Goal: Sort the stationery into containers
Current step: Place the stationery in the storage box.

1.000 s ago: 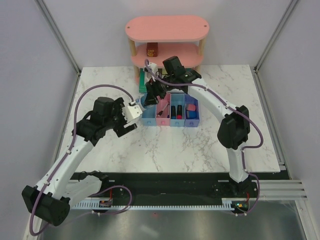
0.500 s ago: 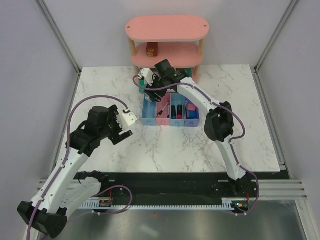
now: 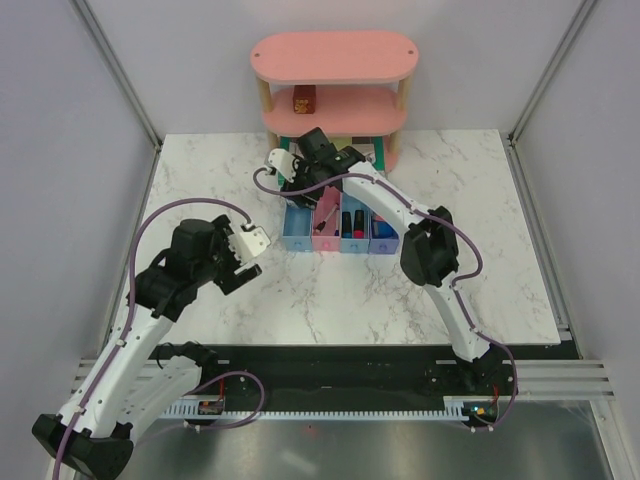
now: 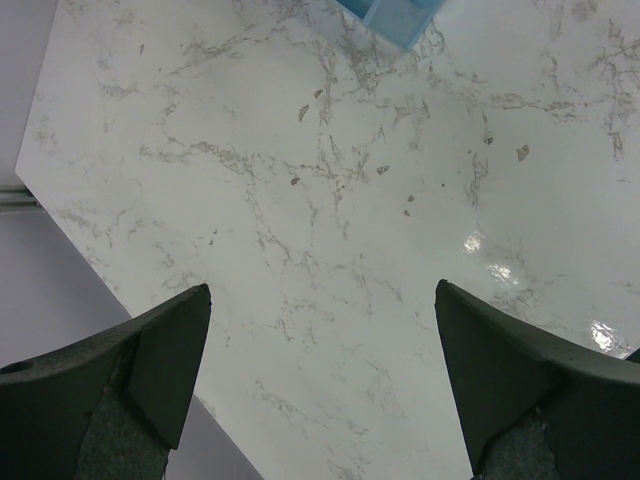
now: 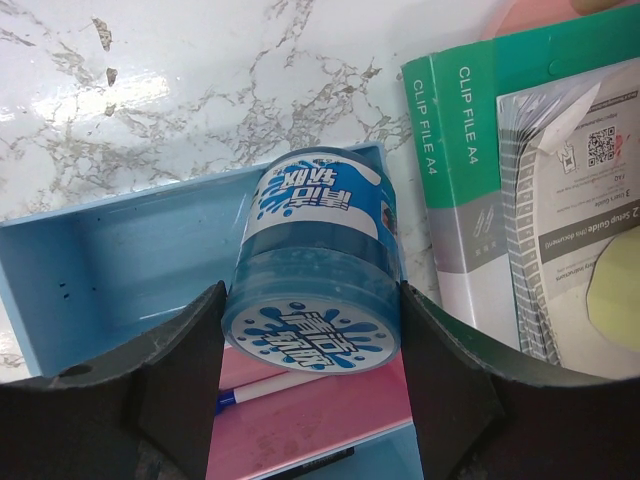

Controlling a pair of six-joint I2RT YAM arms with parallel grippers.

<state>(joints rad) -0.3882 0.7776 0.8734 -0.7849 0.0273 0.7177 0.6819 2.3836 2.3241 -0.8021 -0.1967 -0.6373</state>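
On the white marble table, the row of four narrow plastic trays sits far-centre. The right gripper is clamped on the round blue patterned jar, tilted, directly over the far end of the leftmost light-blue tray. The left gripper hovers near-left, spread wide and empty.

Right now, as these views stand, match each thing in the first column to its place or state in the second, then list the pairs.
1 left gripper
2 blue jar
3 brown box

A on the pink shelf
B open above the marble table
C held by the right gripper

Pairs: 1-B, 2-C, 3-A
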